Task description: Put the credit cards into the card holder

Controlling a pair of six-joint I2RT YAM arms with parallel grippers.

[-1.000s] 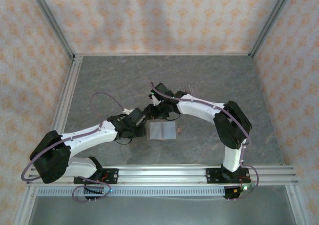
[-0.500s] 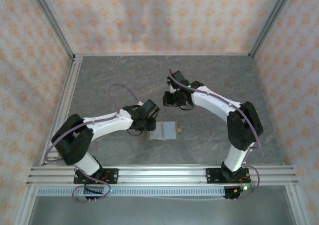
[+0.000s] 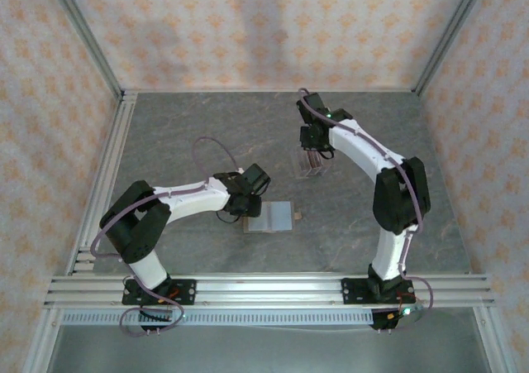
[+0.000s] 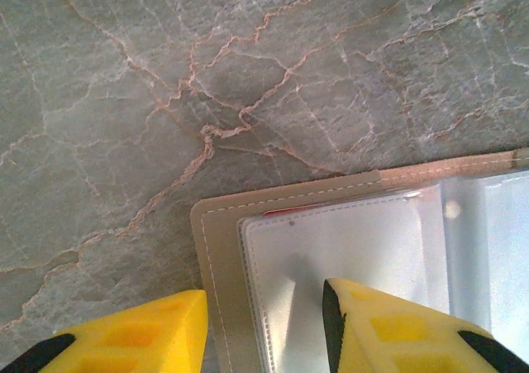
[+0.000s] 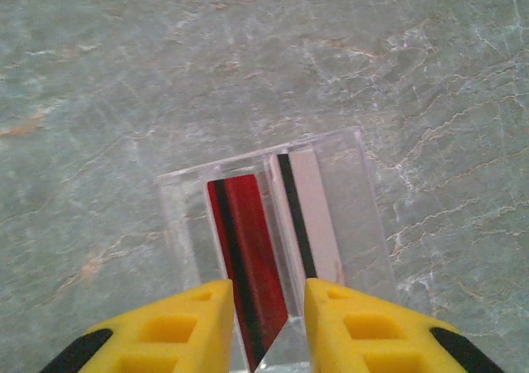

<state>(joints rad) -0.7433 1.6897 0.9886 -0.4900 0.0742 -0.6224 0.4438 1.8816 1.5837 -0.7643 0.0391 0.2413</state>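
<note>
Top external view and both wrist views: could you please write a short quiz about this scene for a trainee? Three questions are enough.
1. True or false: the card holder lies folded shut on the table.
2. What stands between the fingers of the right end effector? A) a dark red card in the clear stand; B) the card holder; C) a pen.
3. Fill in: the ___ end effector hangs over a corner of the card holder.

Key:
1. False. It lies open, with its clear sleeves facing up.
2. A.
3. Left: the left end effector.
</note>
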